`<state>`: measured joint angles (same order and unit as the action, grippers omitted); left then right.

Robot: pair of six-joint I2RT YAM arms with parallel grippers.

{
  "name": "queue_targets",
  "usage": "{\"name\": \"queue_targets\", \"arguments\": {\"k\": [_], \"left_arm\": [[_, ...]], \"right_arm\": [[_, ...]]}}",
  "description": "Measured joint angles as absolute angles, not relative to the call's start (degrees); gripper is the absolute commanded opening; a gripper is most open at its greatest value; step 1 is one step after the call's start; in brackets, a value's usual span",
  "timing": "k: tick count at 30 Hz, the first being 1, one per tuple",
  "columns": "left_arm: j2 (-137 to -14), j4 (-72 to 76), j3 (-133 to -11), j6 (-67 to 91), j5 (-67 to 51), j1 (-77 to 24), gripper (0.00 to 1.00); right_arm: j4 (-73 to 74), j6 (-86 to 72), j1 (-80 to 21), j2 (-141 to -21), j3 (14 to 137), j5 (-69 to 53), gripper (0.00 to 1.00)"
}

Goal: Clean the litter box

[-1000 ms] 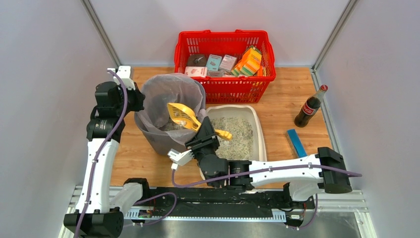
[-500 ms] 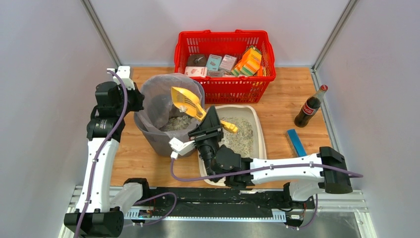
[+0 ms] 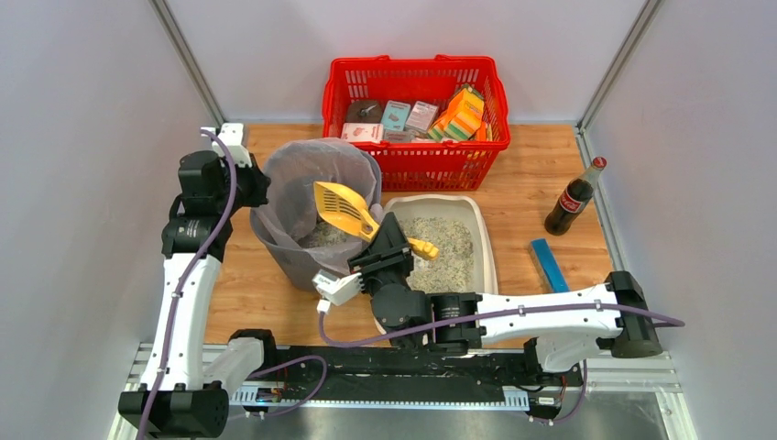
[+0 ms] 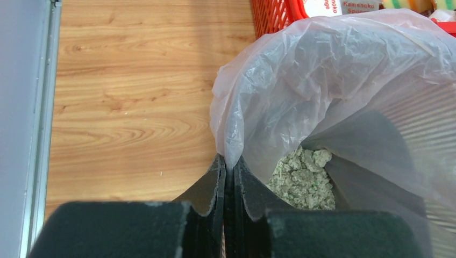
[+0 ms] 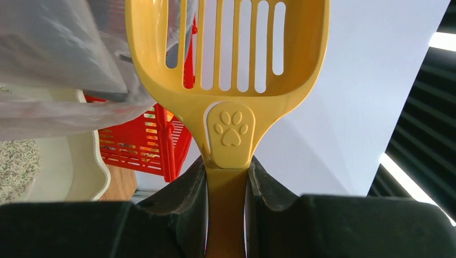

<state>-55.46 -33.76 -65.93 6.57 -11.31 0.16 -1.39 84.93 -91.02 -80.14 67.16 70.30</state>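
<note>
The left gripper (image 4: 228,166) is closed on the bag's (image 4: 333,80) rim, pinching the film at the far-left side of the bin (image 3: 293,261). Greenish clumps (image 4: 304,177) lie at the bottom of the bag. Over the bin's right half hangs the yellow scoop (image 3: 341,209), blade tilted up and leftward. Seen from the right wrist, its slots are clear and no litter shows in it. The right gripper (image 3: 380,240) clamps the scoop's handle just behind the paw mark.

The litter box (image 3: 486,257) sits just right of the bin, touching or nearly touching it, near the basket (image 3: 412,165), with granules spread across its floor.

The step in hand looks like the dump: the scoop seems to be empty above the bag. The next move probably calls for swinging the scoop right and down into the granules at a shallow angle, clearing the bin's rim on the way, while the left pinch holds the bag open.
</note>
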Motion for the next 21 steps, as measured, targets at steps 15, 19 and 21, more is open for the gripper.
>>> {"name": "queue_targets", "arguments": {"k": [15,19,21], "left_arm": [[-55.68,-33.78,-65.93,6.61,-10.79,0.36,0.00],[-55.70,-33.91,-65.93,6.61,-10.33,0.36,0.00],[-55.75,-34.00,-65.93,6.59,-10.02,0.36,0.00]], "right_arm": [[17.28,58.28,-79.53,-82.54,81.73,65.76,0.00],[25.15,48.71,-76.79,-82.87,86.32,61.65,0.00],[29.76,43.11,-74.98,-83.33,89.34,58.72,0.00]]}}
